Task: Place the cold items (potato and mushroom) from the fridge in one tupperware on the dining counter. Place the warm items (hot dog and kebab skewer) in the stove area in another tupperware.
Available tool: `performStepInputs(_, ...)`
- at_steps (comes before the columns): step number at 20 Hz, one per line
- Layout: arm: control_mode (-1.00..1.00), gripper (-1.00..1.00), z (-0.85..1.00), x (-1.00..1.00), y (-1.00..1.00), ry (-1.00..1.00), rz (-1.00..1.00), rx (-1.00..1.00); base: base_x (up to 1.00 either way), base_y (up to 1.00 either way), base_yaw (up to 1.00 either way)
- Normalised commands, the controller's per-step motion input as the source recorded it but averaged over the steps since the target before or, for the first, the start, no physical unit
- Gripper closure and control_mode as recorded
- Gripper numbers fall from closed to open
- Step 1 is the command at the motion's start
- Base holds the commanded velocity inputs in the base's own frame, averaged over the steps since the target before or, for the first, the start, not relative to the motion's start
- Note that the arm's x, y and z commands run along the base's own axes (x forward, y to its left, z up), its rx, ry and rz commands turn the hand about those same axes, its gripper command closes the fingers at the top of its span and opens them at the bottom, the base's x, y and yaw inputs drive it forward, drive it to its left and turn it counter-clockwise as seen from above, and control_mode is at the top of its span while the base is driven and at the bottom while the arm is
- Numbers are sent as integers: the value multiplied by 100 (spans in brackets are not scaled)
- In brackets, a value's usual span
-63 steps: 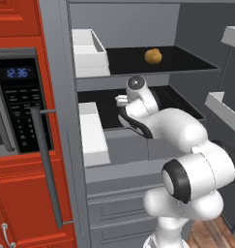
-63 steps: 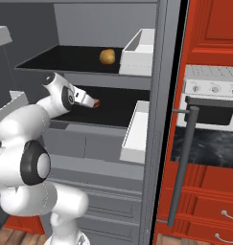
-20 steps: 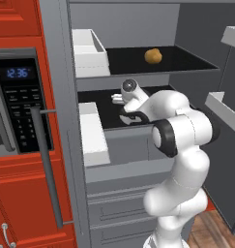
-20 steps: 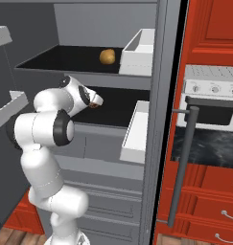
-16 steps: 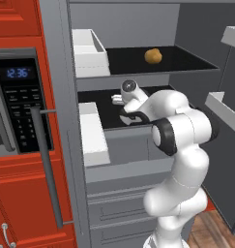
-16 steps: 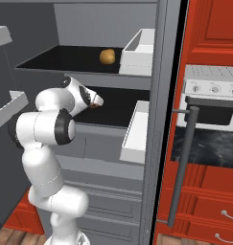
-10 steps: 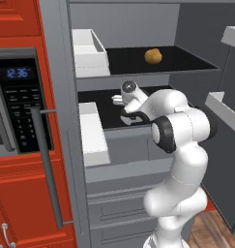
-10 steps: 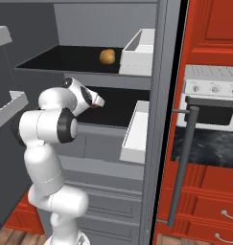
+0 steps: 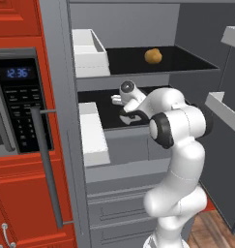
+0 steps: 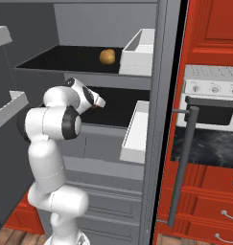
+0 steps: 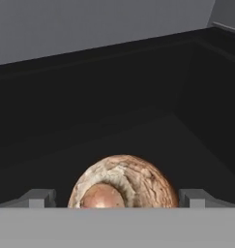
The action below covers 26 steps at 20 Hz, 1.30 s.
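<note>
Mushroom (image 11: 123, 183) now sits between your tool's (image 11: 117, 197) wide jaws on the lower fridge shelf (image 9: 107, 112); you've reached in, so close.

A mottled brown-and-cream mushroom (image 11: 123, 181) sits on a black fridge shelf (image 9: 114, 114). Above it, a golden-brown potato (image 9: 153, 56) rests beside a white bin (image 9: 89, 52). Red cabinets (image 10: 211, 38) flank the grey fridge (image 9: 131, 160), alongside a black microwave (image 9: 12, 104).
</note>
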Motion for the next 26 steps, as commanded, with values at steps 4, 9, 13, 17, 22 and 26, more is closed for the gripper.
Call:
performStepInputs(4, -100, -100, -19, 0, 0, 0, -1, 4, 0, 0, 0)
performStepInputs(9, -100, 100, -23, 4, 0, 0, 0, 4, 0, 0, 0)
performStepInputs(13, -100, 100, -25, 0, 0, 0, 0, 5, 0, 0, 0)
performStepInputs(17, -100, 100, -25, -3, 0, -8, 0, 4, 0, 0, 0)
performStepInputs(22, -100, 100, -7, -43, -9, -14, 0, 0, 0, 0, 0)
performStepInputs(26, -100, 100, 2, -83, -14, -8, 0, 0, 0, 0, 0)
